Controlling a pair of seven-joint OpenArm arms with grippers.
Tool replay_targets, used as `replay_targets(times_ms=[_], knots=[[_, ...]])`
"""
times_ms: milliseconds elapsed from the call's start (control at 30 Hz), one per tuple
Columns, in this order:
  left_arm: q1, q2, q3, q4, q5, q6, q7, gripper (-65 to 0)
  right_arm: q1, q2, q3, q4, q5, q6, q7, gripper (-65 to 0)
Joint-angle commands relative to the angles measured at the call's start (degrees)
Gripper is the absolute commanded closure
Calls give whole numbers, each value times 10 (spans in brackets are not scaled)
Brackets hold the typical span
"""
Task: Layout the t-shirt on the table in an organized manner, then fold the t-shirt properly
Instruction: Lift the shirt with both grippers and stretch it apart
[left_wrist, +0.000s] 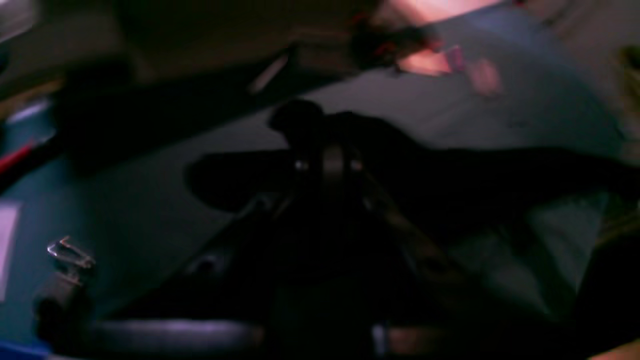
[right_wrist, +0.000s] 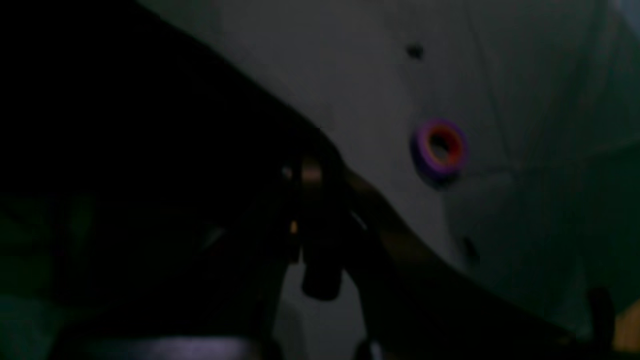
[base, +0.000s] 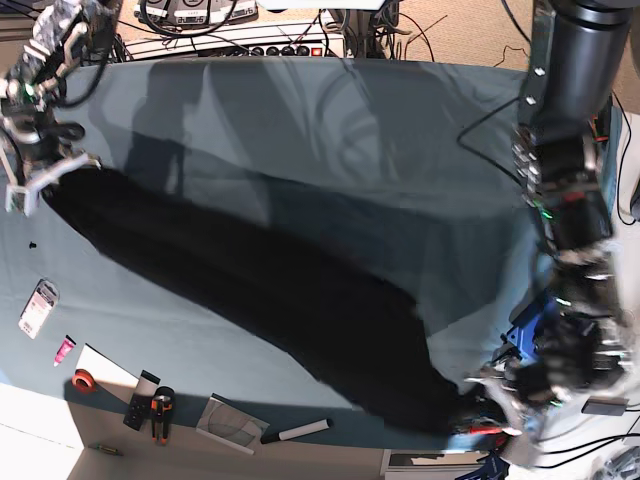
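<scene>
A: Both sets of jaws are clamped shut on cloth. The right gripper pinches one end of the t-shirt at the far left of the base view; the left gripper pinches the other end low at the near right.

B: And the shirt itself?

A: Stretched in a long dark diagonal band across the table, bunched rather than flat.

B: Risk?

A: If the arms pull further apart, a hem could slip free. The left end is held up well above the table.
</scene>
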Motion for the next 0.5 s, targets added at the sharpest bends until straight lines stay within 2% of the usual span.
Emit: replay_targets(times_ms=[0,67,267,300,467], knots=[[-19,-16,-3,8,-41,-7,17,0,12,11,-8,8,1,-2,18,0],[-13,-35,-3,8,-107,-10,61,0,26,11,-33,8,-1,-2,30,0],[59,-93,-3,8,-243,-21,61,0,59,11,-102,8,-16,-3,45,0],[75,-102,-3,9,-258,-21,61,0,60,11,-109,8,-16,-3,45,0],[178,-137,-3,47,-258,-21,61,0,59,11,-116,8,-11,-3,19,0]])
